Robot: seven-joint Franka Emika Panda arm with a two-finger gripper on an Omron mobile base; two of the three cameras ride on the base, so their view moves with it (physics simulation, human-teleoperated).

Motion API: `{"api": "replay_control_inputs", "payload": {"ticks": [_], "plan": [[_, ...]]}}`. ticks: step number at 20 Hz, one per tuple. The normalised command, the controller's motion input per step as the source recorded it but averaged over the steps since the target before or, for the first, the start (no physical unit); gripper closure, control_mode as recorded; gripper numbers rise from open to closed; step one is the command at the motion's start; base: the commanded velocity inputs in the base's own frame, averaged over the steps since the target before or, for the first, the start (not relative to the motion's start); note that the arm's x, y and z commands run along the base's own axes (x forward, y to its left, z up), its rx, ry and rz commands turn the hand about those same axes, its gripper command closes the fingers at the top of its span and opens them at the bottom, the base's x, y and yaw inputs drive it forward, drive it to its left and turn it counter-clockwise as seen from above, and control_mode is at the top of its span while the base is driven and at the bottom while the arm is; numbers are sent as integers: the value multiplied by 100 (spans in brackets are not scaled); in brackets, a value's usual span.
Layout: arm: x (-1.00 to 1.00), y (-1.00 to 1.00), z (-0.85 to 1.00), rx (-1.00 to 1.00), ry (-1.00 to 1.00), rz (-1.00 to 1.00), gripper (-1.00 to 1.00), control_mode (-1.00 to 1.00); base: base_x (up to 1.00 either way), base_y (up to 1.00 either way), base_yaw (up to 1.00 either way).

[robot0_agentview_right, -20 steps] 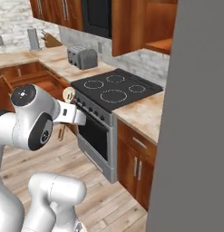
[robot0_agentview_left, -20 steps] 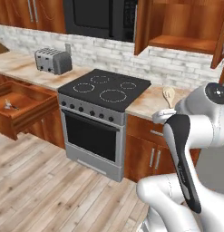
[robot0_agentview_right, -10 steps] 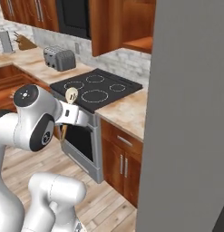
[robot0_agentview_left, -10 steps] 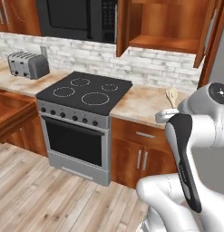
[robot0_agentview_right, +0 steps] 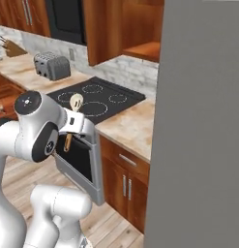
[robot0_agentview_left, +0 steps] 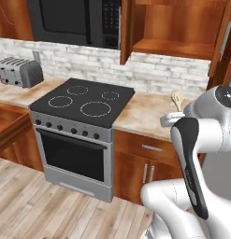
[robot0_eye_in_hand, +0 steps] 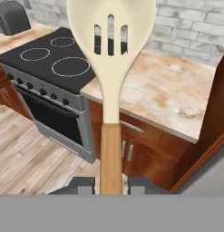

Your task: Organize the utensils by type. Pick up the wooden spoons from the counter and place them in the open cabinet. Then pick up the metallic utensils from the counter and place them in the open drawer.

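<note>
Wooden spoon (robot0_agentview_left: 177,99) poking up behind the white arm in the left base view, pale oval bowl over the beige, orange-marbled stone counter (robot0_agentview_left: 145,114), handle hidden by the arm. Open cabinet (robot0_agentview_left: 175,28) of reddish-brown wood above, smooth inner shelf bare. Black glass stove (robot0_agentview_left: 84,102) with four ringed burners to the left, ribbed grey toaster (robot0_agentview_left: 19,72) further left against the pale brick backsplash. From the right base view, same spoon (robot0_agentview_right: 72,118) held upright at the arm's wrist, cream bowl at top, tan handle running down in front of the oven; gripper (robot0_agentview_right: 69,139) mostly masked by the arm, jaws hard to read here. Flat grey refrigerator (robot0_agentview_right: 198,126) side filling the right. In the hand view, slotted spoon (robot0_eye_in_hand: 111,81) dead centre, three narrow slits in the smooth cream bowl, straight mid-brown handle dropping between the two dark tips; gripper (robot0_eye_in_hand: 111,185) narrow, clamped on the handle. Marbled counter (robot0_eye_in_hand: 177,90), stove (robot0_eye_in_hand: 45,59) and plank floor (robot0_eye_in_hand: 36,149) beyond.
</note>
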Motion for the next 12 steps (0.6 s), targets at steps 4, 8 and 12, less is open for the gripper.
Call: {"api": "replay_control_inputs", "payload": {"ticks": [4, 8, 12], "plan": [[0, 0, 0, 0, 0, 0, 100, 100, 44, 12, -21], [0, 0, 0, 0, 0, 0, 100, 100, 3, 5, -46], [0, 0, 0, 0, 0, 0, 100, 100, 0, 25, -56]]}}
